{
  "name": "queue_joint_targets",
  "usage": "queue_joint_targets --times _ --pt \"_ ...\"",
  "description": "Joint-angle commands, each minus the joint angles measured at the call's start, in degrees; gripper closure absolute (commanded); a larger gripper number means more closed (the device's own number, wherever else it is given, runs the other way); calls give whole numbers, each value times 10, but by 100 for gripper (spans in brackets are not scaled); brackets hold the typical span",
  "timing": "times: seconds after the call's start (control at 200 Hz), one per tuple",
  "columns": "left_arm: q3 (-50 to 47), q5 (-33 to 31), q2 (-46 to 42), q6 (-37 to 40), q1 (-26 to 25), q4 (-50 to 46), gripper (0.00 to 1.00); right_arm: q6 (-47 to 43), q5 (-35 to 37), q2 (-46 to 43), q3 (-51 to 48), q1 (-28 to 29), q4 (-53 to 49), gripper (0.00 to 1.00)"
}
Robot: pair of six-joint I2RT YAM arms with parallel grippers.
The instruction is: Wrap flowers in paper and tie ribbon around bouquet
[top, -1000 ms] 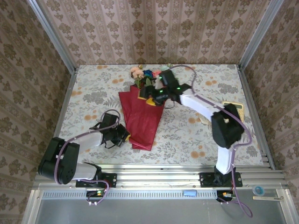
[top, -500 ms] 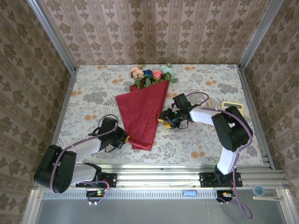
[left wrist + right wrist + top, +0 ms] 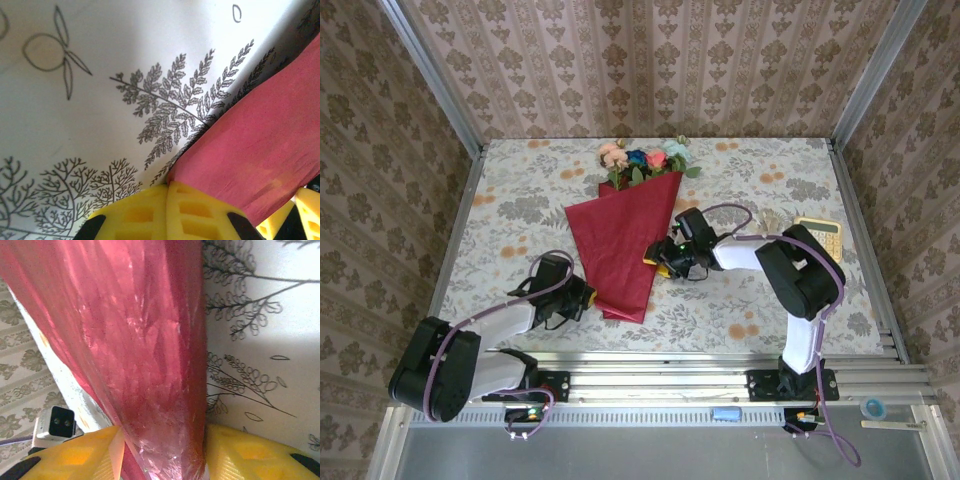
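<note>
The bouquet lies on the table: a cone of dark red paper [image 3: 620, 240] with the pink, red, blue and teal flowers [image 3: 645, 160] above its wide rim. My right gripper [image 3: 665, 258] is at the cone's right edge, halfway down. In the right wrist view a thick fold of the paper [image 3: 140, 340] fills the gap of that gripper [image 3: 162, 436], touching both yellow fingers. My left gripper [image 3: 582, 295] sits at the lower left edge near the tip. There its fingers [image 3: 167, 189] are pressed together, and a corner of the paper [image 3: 260, 145] runs into their seam. The ribbon is hidden.
A small beige calculator [image 3: 823, 236] lies at the table's right side, behind the right arm. The floral tablecloth [image 3: 510, 210] stretches left of the cone. Patterned walls close in the back and both sides, and metal rails run along the table's edges.
The right gripper left the flower heads, came down to the paper's right edge and closed partway around it. The paper stayed a wide cone. The left gripper barely shifted.
</note>
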Motion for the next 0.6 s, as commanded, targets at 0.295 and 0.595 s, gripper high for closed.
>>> queue_joint_targets --times 0.295,0.595 --pt "-69 -46 -47 -76 -29 -202 100 50 -13 32 -33 17 158 56" --pt "-69 -39 -36 -50 -13 -199 100 53 13 51 -23 18 207 85"
